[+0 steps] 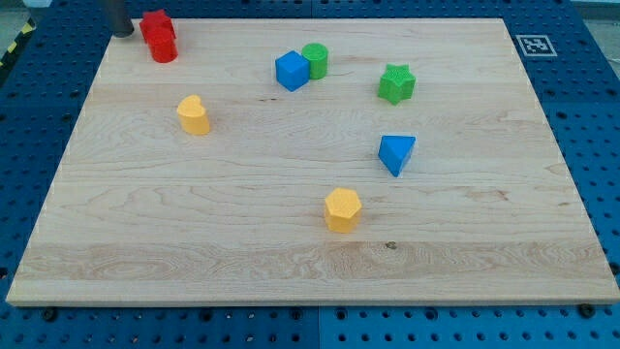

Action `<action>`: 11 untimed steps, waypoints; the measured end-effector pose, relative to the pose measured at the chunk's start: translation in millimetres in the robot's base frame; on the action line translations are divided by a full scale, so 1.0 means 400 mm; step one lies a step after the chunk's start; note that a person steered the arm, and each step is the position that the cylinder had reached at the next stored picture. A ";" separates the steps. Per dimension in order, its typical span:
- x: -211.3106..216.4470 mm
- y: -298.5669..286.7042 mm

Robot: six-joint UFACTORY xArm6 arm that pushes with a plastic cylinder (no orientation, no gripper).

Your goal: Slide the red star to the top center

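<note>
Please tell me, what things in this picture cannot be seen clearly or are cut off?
- My tip, camera view: the rod above is cut off by the view's top edge.
- Red blocks at top left: they merge together, so which is the star, and how many, is unclear.
- Whether my tip touches them: too close to tell.

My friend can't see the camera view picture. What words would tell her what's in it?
My tip sits just left of two red blocks at a wooden board's top-left corner. Elsewhere lie a blue cube touching a green cylinder, a green star, a blue triangle and two yellow blocks.
</note>
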State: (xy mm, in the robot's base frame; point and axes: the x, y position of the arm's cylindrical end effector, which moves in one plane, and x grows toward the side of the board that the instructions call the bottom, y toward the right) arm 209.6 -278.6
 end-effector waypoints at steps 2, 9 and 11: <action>0.015 0.059; 0.009 0.414; 0.009 0.436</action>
State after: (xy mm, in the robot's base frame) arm 213.1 -104.1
